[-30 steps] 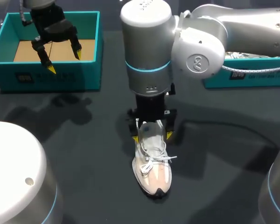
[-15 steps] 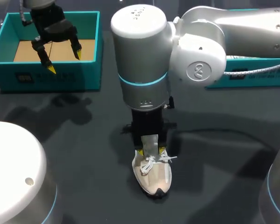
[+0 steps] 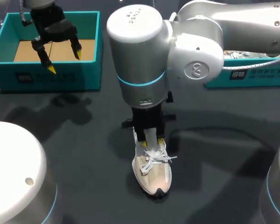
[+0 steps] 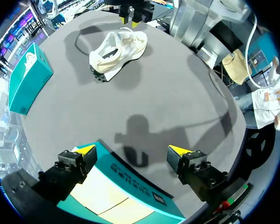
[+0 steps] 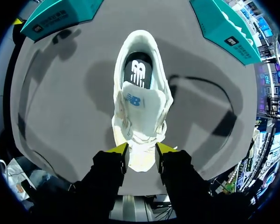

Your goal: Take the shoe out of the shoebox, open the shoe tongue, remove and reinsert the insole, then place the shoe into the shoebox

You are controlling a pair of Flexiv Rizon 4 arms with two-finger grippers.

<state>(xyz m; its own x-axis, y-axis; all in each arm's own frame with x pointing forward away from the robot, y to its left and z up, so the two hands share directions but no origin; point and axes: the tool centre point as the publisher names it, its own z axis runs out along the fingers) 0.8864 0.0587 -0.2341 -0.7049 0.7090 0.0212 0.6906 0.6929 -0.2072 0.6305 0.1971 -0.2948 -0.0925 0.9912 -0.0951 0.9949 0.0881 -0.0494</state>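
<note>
A white shoe (image 3: 154, 175) lies on the dark table, toe toward the front. In the right wrist view its opening, insole and tongue (image 5: 136, 99) lie ahead of the fingers. My right gripper (image 3: 151, 139) stands straight down over the shoe's laced upper. Its yellow tips press the shoe (image 5: 140, 116) from both sides, so the right gripper (image 5: 141, 149) is shut on it. My left gripper (image 3: 64, 62) hangs open and empty over the teal shoebox (image 3: 51, 79) at the back left. In its own view the left gripper (image 4: 133, 150) straddles the shoebox's rim (image 4: 126, 186), far from the shoe (image 4: 116, 46).
A second teal box (image 3: 252, 74) with white paper in it stands at the back right, behind my right arm. Bare dark table lies on both sides of the shoe.
My right gripper has risen slightly and moved forward over the shoe, and its fingers have narrowed from wide apart to tight against its sides. The left arm has not moved.
</note>
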